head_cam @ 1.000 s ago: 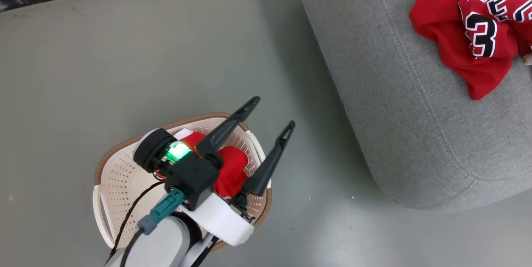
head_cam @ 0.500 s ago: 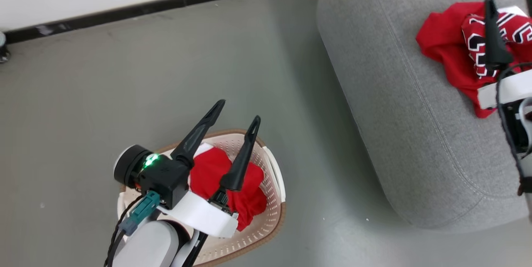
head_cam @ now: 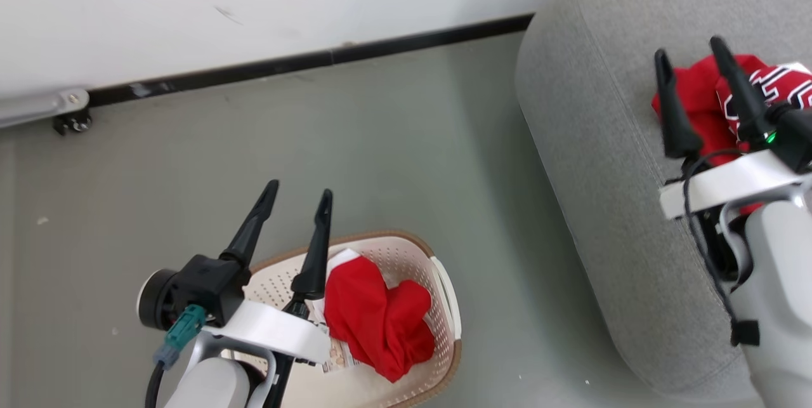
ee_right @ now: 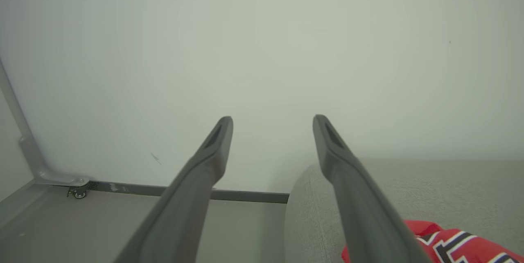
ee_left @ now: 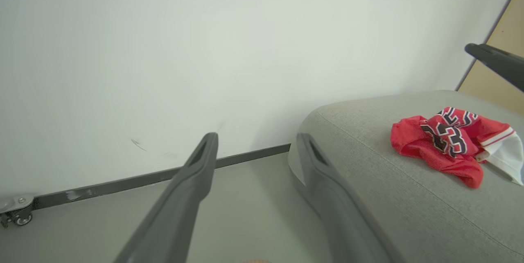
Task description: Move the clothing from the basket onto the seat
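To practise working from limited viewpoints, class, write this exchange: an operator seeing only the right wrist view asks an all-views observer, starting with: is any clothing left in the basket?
Observer: Yes, the head view shows a plain bright red fabric garment lying in the oval cream-white perforated plastic basket.
Operator: Is the left gripper holding it?
Observer: No, the left gripper is open at the basket's left side, with nothing between its fingers.
Operator: How much lies on the seat?
Observer: The left wrist view shows one crumpled red jersey with black-and-white numerals and white trim, whole on the large grey fabric seat cushion.
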